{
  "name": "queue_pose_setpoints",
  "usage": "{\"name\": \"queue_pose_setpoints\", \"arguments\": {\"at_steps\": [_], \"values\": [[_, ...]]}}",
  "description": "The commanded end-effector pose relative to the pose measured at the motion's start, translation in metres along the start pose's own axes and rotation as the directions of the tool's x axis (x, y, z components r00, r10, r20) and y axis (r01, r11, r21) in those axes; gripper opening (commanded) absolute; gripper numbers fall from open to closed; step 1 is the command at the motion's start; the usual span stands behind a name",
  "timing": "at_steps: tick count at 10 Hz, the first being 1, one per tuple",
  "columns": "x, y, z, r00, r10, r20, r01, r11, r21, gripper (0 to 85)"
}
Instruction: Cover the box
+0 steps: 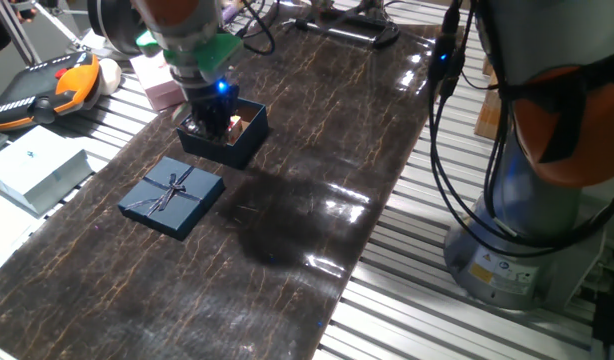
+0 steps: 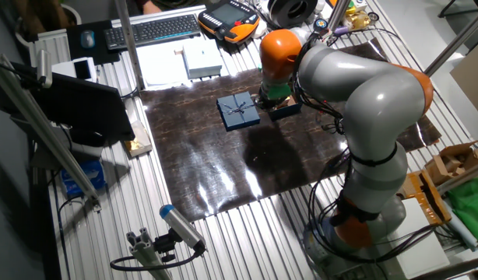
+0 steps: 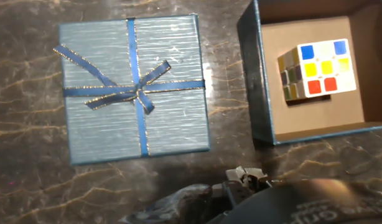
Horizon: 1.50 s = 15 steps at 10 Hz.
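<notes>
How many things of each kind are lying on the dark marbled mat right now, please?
Open dark navy blue cardboard box: 1
Flat navy lid with a ribbon bow: 1
Multicoloured puzzle cube, lying inside the box: 1
Total: 3

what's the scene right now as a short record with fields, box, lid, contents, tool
box: navy box open, upright on the dark mat
contents: a colour cube lies inside
lid: flat navy lid with ribbon bow, flat on the mat beside the box, apart from it
tool: tool right over the box; open or shut cannot be told
task state: box not yet covered
</notes>
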<state>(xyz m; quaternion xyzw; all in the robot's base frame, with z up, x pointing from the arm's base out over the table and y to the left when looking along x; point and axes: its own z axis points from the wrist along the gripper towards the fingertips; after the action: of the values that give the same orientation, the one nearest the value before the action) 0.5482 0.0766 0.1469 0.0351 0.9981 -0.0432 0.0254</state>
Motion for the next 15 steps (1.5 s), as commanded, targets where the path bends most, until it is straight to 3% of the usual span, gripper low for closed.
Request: {"name": "queue_pose_setpoints", "arguments": {"at_steps": [1, 2, 4, 9, 12, 14, 15], "values": [[-0.001, 0.001, 0.001, 1.0, -0.006, 0.0, 0.006, 1.0, -0.013, 0.7], [-0.002, 0.005, 0.003, 1.0, -0.01, -0.003, 0.01, 0.999, -0.034, 0.7], [-0.001, 0.017, 0.002, 1.0, -0.018, -0.017, 0.017, 0.999, -0.041, 0.7], [-0.004, 0.023, 0.015, 0.999, -0.039, -0.029, 0.036, 0.995, -0.098, 0.7], [-0.003, 0.024, 0.015, 0.998, -0.043, -0.036, 0.039, 0.995, -0.087, 0.7], [-0.003, 0.024, 0.015, 0.995, -0.098, -0.017, 0.097, 0.992, -0.076, 0.7], [-0.003, 0.024, 0.015, 0.992, -0.122, 0.007, 0.123, 0.99, -0.076, 0.7]]}}
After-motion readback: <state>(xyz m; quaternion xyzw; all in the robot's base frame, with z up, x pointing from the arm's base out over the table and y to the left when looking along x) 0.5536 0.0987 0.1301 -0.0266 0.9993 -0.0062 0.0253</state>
